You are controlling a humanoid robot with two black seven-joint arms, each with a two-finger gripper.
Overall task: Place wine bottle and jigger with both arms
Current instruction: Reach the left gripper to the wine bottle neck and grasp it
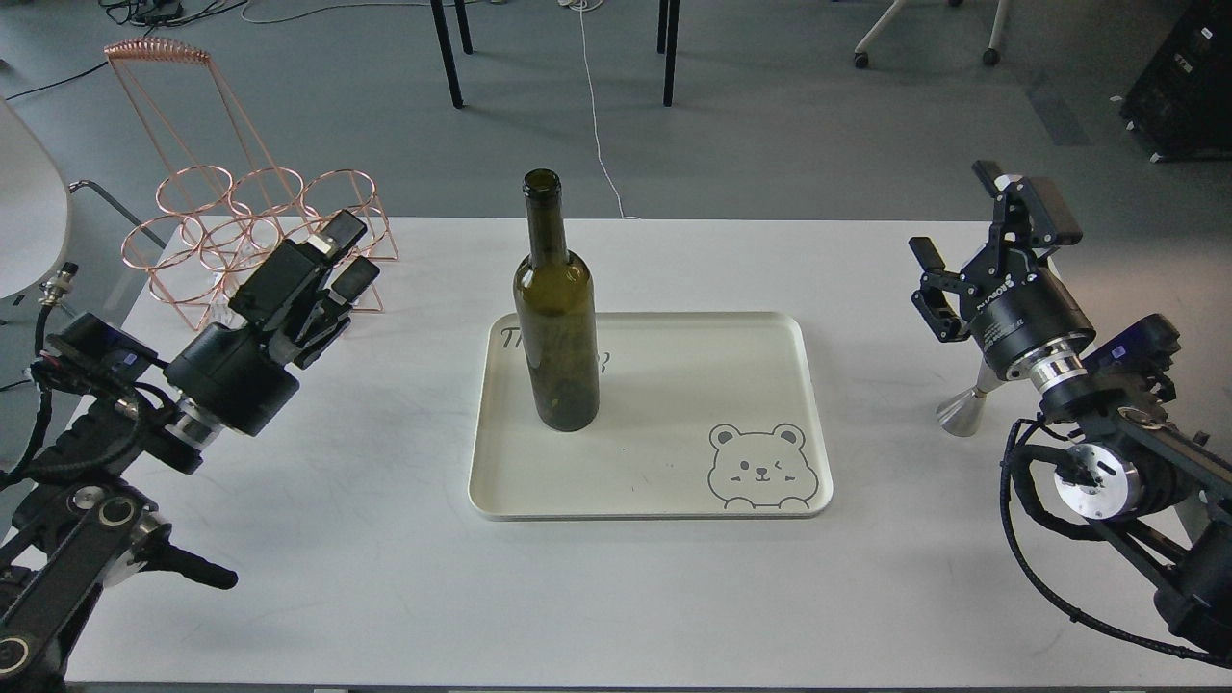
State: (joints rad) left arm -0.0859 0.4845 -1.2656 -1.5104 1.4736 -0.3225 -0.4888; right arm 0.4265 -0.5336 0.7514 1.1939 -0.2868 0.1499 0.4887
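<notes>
The dark olive-green wine bottle [555, 327] stands upright on the left part of the cream tray [693, 385]. The steel jigger [962, 412] stands on the table right of the tray; only its lower cone shows, the rest is hidden behind my right wrist. My right gripper [972, 245] is open and empty, raised above and behind the jigger with its fingers pointing up and away. My left gripper [339, 258] is open and empty, left of the bottle and well apart from it, near the copper rack.
A copper wire bottle rack [255, 226] stands at the table's back left corner, just behind my left gripper. The tray has a bear drawing [760, 467] at its front right. A white chair [24, 212] is off the table's left edge.
</notes>
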